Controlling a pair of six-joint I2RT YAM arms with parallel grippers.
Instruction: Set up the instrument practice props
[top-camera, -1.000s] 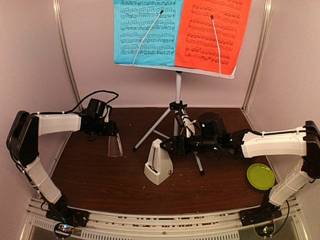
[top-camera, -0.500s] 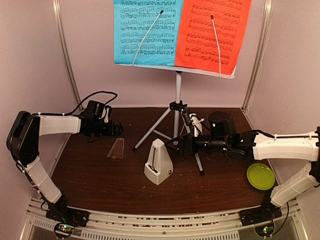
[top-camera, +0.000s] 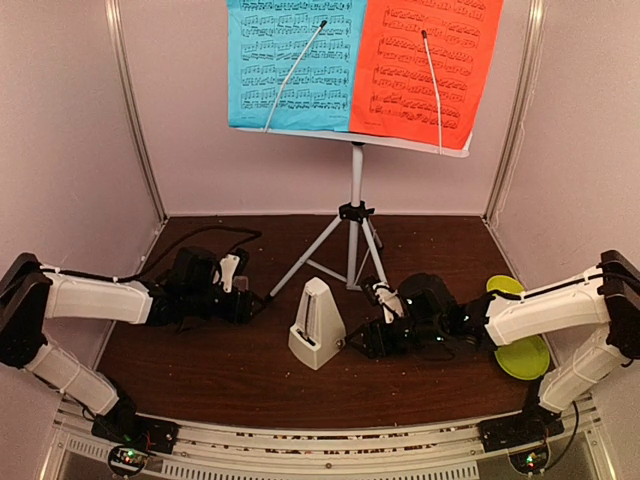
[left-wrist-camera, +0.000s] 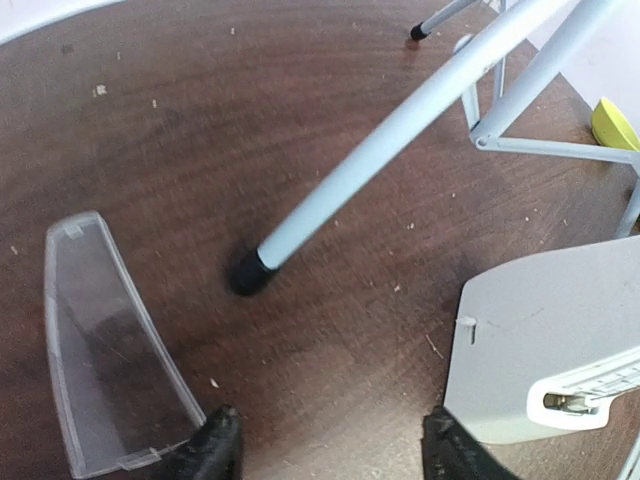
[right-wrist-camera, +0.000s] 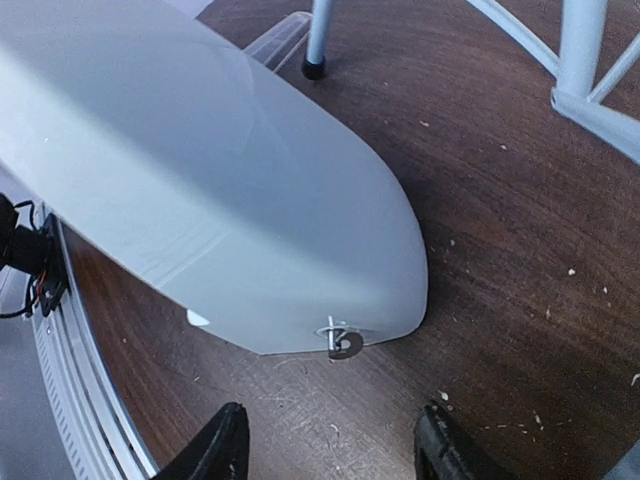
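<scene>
Now both arms were low, flanking the metronome standing near centre. The left gripper had let the clear cover fall and gaped empty beside it. The right gripper, off the stand, gaped empty too. Gripping the metronome and its winding key likely came next.

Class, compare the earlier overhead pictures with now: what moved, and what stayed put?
The left hand let go of the clear cover, now lying flat on the table, then moved across toward the tripod leg. The right hand sank beside the metronome's base, open. Metronome, stand, blue sheet and red-orange sheet stayed put.
</scene>
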